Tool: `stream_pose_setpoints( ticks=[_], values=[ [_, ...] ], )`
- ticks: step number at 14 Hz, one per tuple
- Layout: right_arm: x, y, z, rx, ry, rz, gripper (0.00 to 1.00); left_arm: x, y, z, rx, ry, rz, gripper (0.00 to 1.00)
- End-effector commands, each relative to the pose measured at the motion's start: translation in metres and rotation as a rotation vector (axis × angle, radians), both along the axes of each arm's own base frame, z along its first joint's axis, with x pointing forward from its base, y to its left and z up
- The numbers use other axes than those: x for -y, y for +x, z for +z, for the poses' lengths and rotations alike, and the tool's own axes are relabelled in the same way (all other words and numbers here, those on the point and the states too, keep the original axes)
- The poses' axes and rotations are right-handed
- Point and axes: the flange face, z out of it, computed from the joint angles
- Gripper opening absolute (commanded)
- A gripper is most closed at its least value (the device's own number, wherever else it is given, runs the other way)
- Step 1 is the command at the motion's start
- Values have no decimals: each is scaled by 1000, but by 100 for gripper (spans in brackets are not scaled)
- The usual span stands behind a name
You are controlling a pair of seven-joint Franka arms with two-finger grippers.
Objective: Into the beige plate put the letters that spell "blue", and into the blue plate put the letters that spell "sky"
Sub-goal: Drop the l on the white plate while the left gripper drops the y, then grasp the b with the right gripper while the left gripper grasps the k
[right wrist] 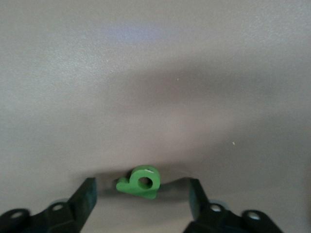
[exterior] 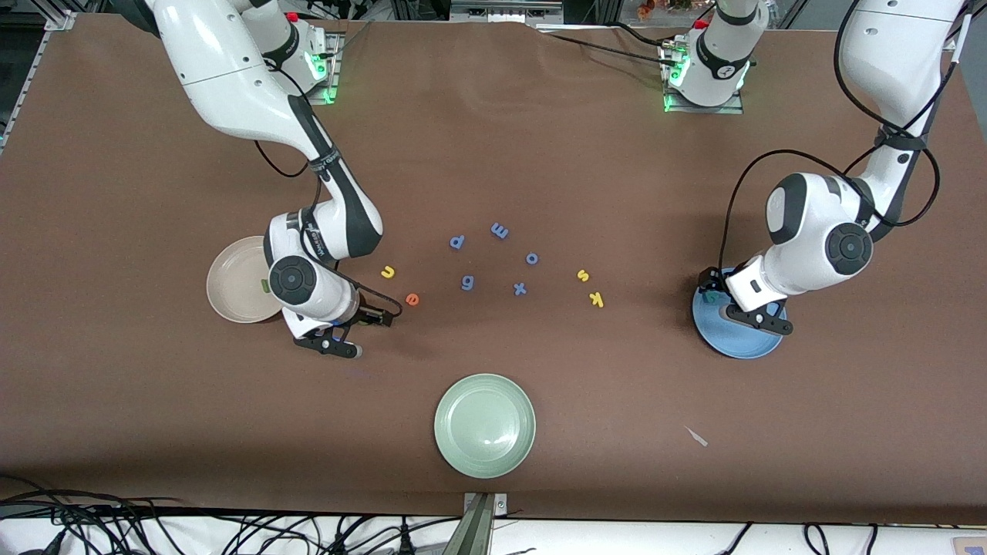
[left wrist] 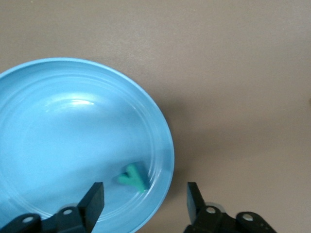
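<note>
I see the teal "y" (left wrist: pixel 132 177) lying inside the blue plate (left wrist: pixel 58 145), close to its rim, with the left gripper (left wrist: pixel 146 199) over that rim, jaws apart and holding nothing. Only the left wrist view shows the whole letter; from the front the arm partly covers it. The green "b" (right wrist: pixel 141 182) lies flat on the desk (exterior: pixel 586 154) between the spread jaws of the right gripper (right wrist: pixel 141 194), which hangs low just beside the beige plate (exterior: pixel 231 285); they are not touching it. The front view hides this letter under the gripper (exterior: pixel 333 336). A small green piece (exterior: pixel 265 286) lies in the beige plate, too small for me to read.

The yellow "u" (exterior: pixel 388 271) and orange "e" (exterior: pixel 412 299) lie on the desk near the right gripper. The yellow "s" (exterior: pixel 583 275) and "k" (exterior: pixel 596 299) lie toward the blue plate. Between these pairs lie blue letters: "p" (exterior: pixel 457 242), "m" (exterior: pixel 500 230), "o" (exterior: pixel 532 258), "g" (exterior: pixel 467 283), "x" (exterior: pixel 520 289). A pale green plate (exterior: pixel 484 425) sits nearest the front camera.
</note>
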Motion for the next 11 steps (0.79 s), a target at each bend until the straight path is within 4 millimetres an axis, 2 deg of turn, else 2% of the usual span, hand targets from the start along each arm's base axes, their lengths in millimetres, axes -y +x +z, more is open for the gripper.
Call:
stream_pose_setpoints(
  ticks=[1,2,3,4,5,8,10,11],
  values=[
    [0,7,-3,8,13,-9,56,26,-1,6,13,-1,-36,78],
    [0,7,-3,7,15,-12,43,52,-2,8,13,-19,-33,77],
    [0,7,-3,7,15,-13,34,79,-4,9,8,-51,9,77],
    [0,7,-3,7,15,-13,30,104,-7,5,10,-79,48,76],
    [0,7,-3,7,15,-15,27,120,-7,2,32,-95,71,76],
    [-4,12,4,19,21,-20,24,157,-13,-18,33,-100,133,74],
    [-4,21,24,27,25,-9,24,181,-3,-24,54,-115,173,72],
    [5,21,24,1,5,5,24,187,-1,-27,53,-119,180,72]
  ],
)
